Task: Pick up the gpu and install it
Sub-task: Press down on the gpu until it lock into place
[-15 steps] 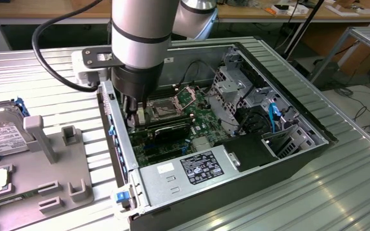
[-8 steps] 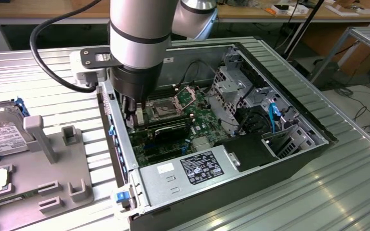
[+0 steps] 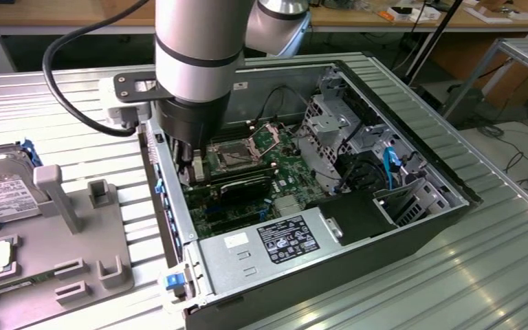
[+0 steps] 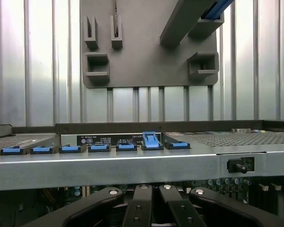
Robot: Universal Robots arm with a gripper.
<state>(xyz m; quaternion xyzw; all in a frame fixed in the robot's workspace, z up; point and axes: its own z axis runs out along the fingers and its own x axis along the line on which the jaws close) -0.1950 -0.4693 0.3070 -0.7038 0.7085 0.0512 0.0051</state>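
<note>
GPU (image 3: 238, 184) sits low in case (image 3: 447, 206), gripper (image 3: 189, 165) above it (jaw state: shut, empty); misaligned edge could jam at slot.

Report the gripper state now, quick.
Black gripper: down inside the open computer case over the green motherboard; shut, holding nothing.

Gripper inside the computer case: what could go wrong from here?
The gripper sits deep in the computer case, close to its metal wall; a small drift might scrape it. The CPU socket lies just beside it and could be struck. The black cable may snag on the case edge.
</note>
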